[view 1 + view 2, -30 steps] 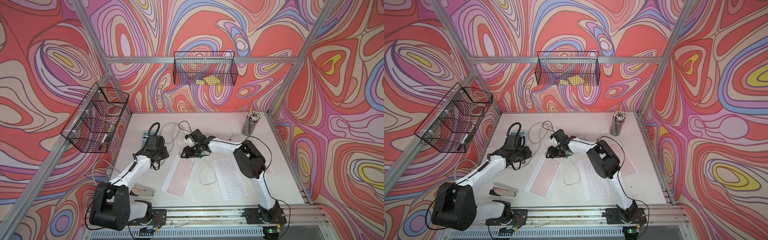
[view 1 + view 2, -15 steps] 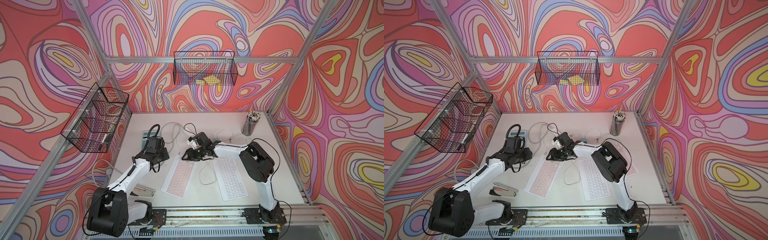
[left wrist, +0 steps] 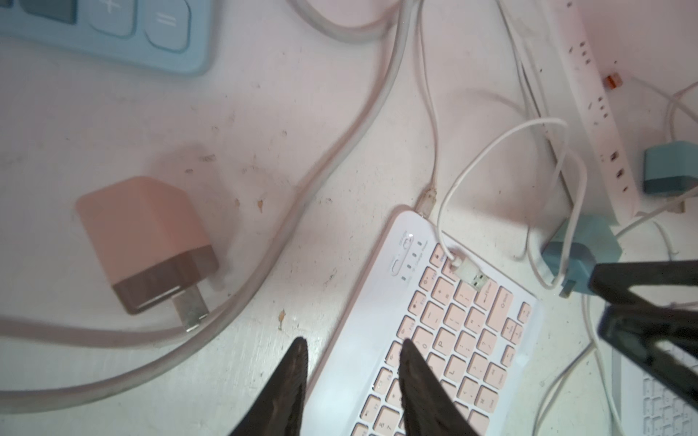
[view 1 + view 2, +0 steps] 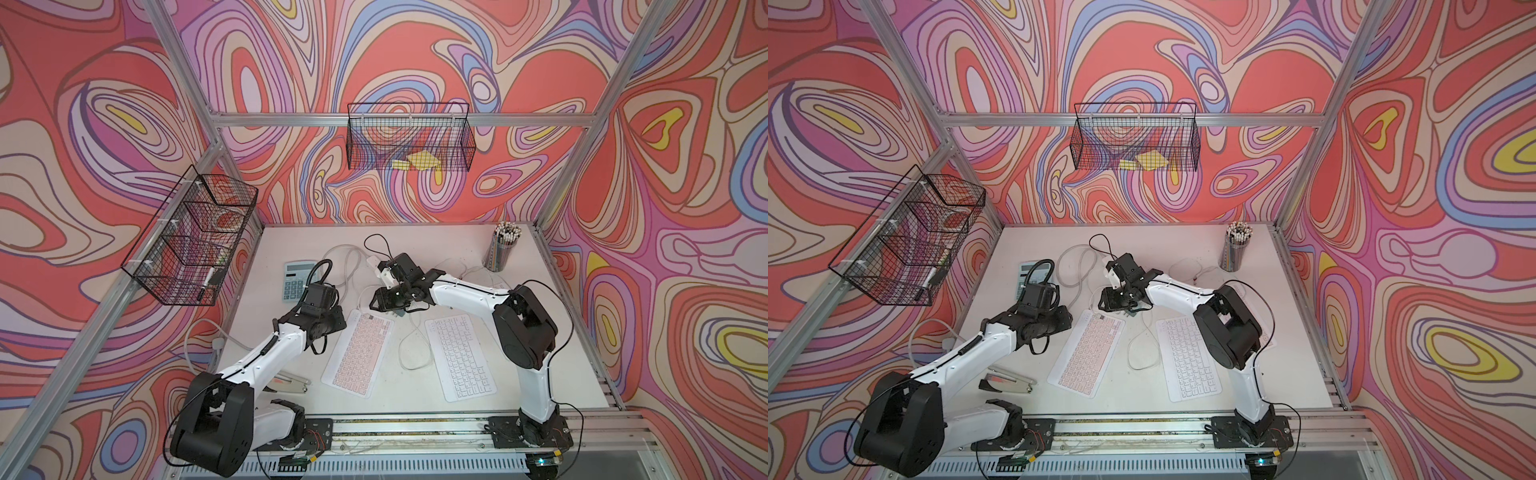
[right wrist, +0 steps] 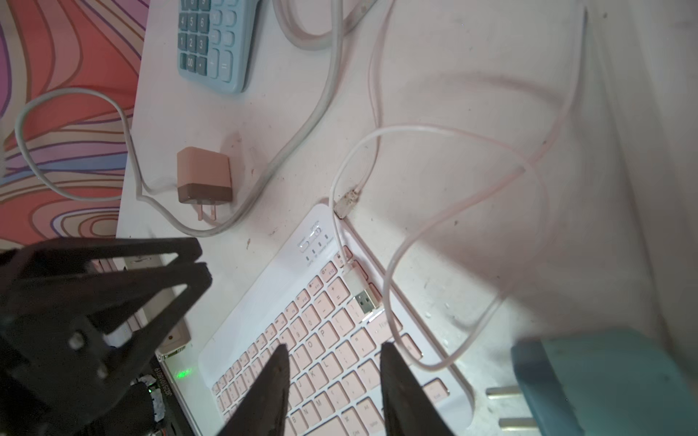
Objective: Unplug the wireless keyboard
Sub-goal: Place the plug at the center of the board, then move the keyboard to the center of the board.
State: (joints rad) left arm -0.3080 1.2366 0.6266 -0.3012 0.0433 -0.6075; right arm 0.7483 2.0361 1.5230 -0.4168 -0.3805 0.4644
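While both arms crowd the far end of the pink keyboard, nothing is gripped on either side. My left arm reaches to the keyboard's far-left corner. In the left wrist view its jaws stand a little apart, one finger over bare table and the other over the pink keys, with the keyboard's left edge running between them — released, holding nothing. My right arm comes in from the right, and its jaws hang over the far rows of keys, likewise parted and empty.

The keyboard lies angled in the middle of the table, just left of a white keyboard. A thin white cable loops beyond it. Its small connector sits at the keyboard's far edge, seemingly seated, while the USB plug at the other end lies loose on the keys.

A pink adapter lies to the far left of the keyboard, prongs bare, touching a thick grey cable. A blue calculator rests farther back — and a teal adapter shows just beside the right jaws.
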